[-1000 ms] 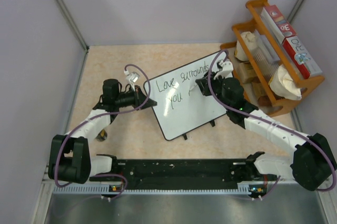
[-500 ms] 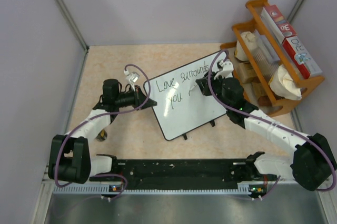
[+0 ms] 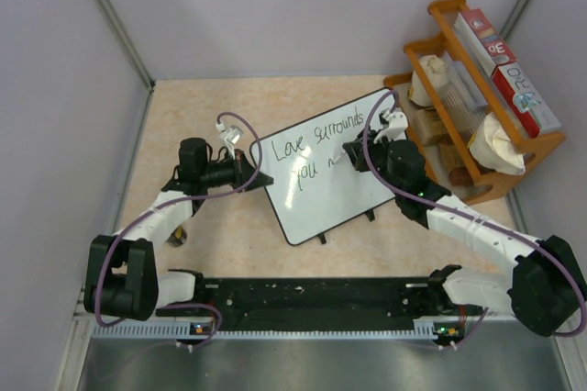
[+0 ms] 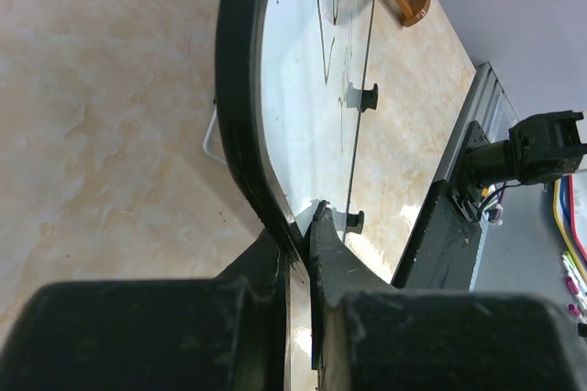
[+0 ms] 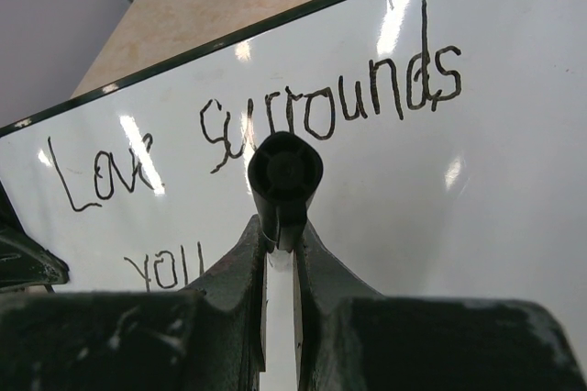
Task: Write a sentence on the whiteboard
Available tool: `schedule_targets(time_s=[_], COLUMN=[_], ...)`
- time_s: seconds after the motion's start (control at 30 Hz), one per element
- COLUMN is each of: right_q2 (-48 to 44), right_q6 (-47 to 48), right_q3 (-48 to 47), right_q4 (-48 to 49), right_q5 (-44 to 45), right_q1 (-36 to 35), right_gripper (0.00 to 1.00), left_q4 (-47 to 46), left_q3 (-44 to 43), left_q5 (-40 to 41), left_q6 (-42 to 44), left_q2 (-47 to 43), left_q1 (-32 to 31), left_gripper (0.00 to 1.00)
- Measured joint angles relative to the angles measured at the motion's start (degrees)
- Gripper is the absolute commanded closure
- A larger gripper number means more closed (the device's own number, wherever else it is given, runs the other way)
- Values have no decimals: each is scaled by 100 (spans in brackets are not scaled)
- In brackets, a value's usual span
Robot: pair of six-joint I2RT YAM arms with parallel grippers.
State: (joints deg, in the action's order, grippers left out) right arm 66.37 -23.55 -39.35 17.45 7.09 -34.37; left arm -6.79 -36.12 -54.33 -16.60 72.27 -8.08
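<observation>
The left gripper (image 4: 307, 226) is pinching the left edge of the whiteboard (image 3: 321, 180), its two fingers closed down tight on the thin black frame, one on each face. The left arm is reaching in from the near left, with bare beige surface (image 3: 202, 106) lying open behind it out to the left wall (image 3: 55, 134).

The whiteboard is sitting in the middle of the surface, turned at an angle so that its right corner is pointing far and right. Its small black feet (image 3: 323, 239) are showing along the near long edge. Handwriting (image 5: 330, 116) is reading "Love surrounds" on the upper line and "you" beneath, with a further short stroke showing just to the right of "you".

The right gripper (image 5: 280, 235) is hovering over the right half of the board, its fingers nearly closed and gripping a marker (image 5: 285, 173), seen end-on in the right wrist view. In the left wrist view the marker's dark tip is pointing down at the board's face; whether it is touching, I cannot tell.

Just right of the board, a wooden rack (image 3: 541, 143) holding boxes and packets is crowding the right arm's far side. The right wall is rising directly behind it, leaving little room there.
</observation>
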Motion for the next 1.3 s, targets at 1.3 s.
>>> schedule_targets(time_s=[1.3], right_q2=[-20], right_q6=[39], right_q3=[-125], right_q4=[-114], right_q5=[153], right_q1=[44], right_gripper=[100], left_q4=[-2], left_q3=[-13], left_q5=[-4], left_q6=[2], left_q2=[2], left_q1=[-22], left_gripper=[100])
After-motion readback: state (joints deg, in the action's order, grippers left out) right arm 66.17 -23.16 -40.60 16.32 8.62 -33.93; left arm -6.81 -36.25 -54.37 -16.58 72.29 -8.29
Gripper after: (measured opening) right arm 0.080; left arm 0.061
